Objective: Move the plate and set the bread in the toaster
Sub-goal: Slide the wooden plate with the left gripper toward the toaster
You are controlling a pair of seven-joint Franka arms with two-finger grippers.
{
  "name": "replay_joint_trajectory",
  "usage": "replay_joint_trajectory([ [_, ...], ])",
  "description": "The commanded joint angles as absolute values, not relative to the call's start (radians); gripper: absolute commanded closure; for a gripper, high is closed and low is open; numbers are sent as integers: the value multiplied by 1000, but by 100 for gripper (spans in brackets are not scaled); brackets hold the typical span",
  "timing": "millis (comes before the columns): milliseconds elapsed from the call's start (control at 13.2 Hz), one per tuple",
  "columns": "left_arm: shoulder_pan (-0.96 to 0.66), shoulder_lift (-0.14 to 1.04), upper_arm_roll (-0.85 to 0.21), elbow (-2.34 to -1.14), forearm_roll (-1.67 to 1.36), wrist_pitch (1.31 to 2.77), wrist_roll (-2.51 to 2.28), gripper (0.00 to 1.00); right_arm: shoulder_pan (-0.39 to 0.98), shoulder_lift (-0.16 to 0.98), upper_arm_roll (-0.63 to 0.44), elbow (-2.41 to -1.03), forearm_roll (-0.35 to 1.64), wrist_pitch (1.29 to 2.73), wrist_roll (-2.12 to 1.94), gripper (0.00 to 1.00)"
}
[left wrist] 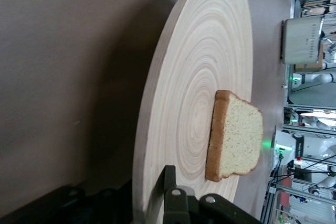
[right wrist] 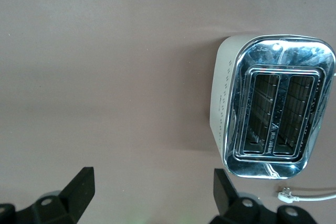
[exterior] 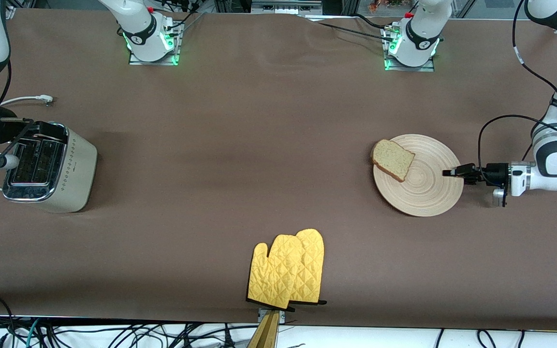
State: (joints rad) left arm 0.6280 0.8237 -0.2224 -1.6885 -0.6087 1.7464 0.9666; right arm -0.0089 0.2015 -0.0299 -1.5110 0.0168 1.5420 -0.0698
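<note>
The pale wooden plate (exterior: 428,188) (left wrist: 205,72) lies toward the left arm's end of the table. The bread (exterior: 393,158) (left wrist: 236,135) rests on it, at the rim that faces the right arm's end. My left gripper (exterior: 452,172) (left wrist: 155,182) is shut on the plate's rim, one finger on top and one beneath. The cream toaster (exterior: 51,169) (right wrist: 273,114) stands at the right arm's end, both slots empty. My right gripper (exterior: 17,140) (right wrist: 152,182) hangs open over the toaster area, holding nothing.
A pair of yellow oven mitts (exterior: 288,270) lies near the table's front edge, midway between the arms. The toaster's white cord and plug (exterior: 41,99) (right wrist: 294,196) trail on the table beside the toaster, farther from the front camera.
</note>
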Motion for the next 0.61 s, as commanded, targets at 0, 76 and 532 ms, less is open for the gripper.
replay_joint_trajectory([
  [0, 624, 833, -258, -1675, -669, 1713, 954, 100, -11, 198, -25, -1505, 15, 1532, -63, 0],
  [76, 623, 833, -268, -1675, -681, 1713, 940, 100, -11, 198, -25, -1505, 15, 1532, -63, 0],
  [532, 597, 831, -319, -1672, -764, 1671, 812, 100, -11, 198, -25, -1505, 15, 1532, -66, 0],
])
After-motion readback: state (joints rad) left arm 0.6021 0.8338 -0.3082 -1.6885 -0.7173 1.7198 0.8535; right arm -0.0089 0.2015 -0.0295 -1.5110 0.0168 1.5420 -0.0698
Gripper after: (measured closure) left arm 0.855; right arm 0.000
